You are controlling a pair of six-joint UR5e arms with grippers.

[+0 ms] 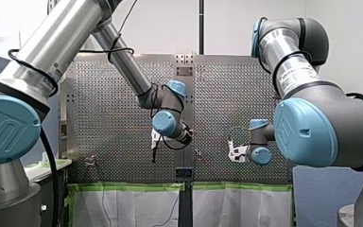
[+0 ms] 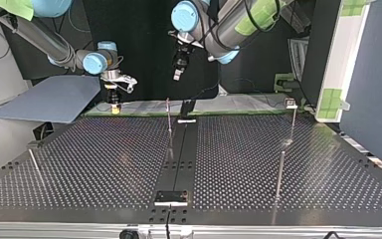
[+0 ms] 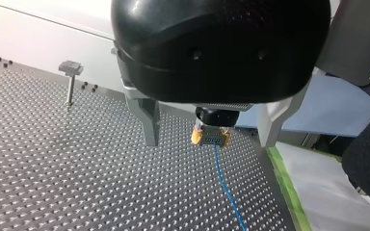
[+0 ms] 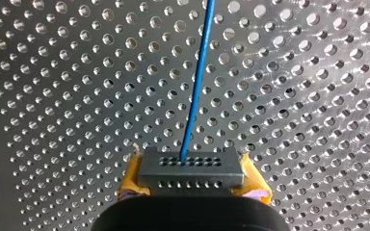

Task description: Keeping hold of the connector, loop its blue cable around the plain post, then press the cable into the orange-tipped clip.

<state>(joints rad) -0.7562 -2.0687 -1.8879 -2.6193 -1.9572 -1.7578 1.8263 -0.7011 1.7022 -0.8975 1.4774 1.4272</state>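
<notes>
In the front view, the left arm is showing a blue joint cap (image 1: 4,125) embossed with a swirl emblem, and the right arm is carrying a white label (image 1: 297,75) whose print is too small to read. The left claw (image 1: 154,151) and the right claw (image 1: 231,152) are hanging well apart over the perforated worktop (image 1: 113,104), which is edged with green tape (image 1: 123,187). In the top view, thin posts (image 2: 281,167) are standing on the worktop and a black strip (image 2: 181,149) is running down its middle. In the left wrist view, the left claw's metal fingers (image 3: 147,120) are standing wide apart. Beyond them the right claw's yellow pads (image 3: 196,138) are pinching the connector (image 3: 212,138), whose blue cable (image 3: 225,185) is trailing across the worktop. A flat-headed post (image 3: 71,82) is standing well apart from it. In the right wrist view, the connector is sitting clamped between the pads, and the cable is leaving its row of small holes and running straight ahead.
</notes>
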